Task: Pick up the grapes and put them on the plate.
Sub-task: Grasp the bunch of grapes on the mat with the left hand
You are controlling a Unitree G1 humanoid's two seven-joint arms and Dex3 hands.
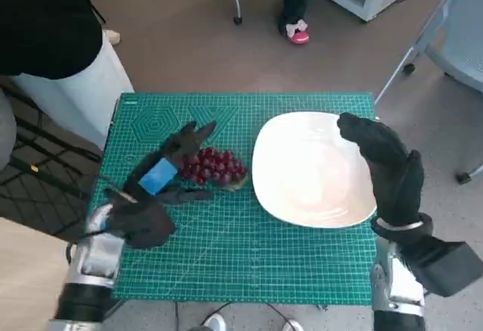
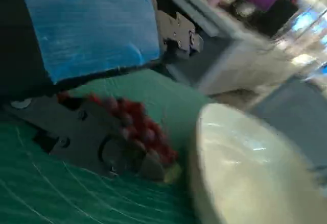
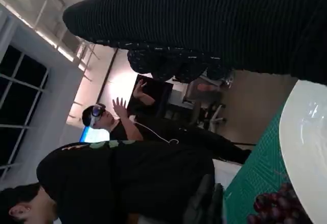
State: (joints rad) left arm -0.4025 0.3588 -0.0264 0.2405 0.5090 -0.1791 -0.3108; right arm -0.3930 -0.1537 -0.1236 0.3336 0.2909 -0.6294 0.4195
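Left hand at the grapes, right hand raised beside the plate.

The red grapes (image 1: 214,167) lie on the green mat (image 1: 249,263) covering the desk, just beside the white plate's (image 1: 302,195) left edge and not on it. The left hand (image 1: 162,176) has its fingers spread above the bunch, not touching it. The gloved right hand (image 1: 385,167) hovers over the plate's right rim, fingers loosely curved, holding nothing.
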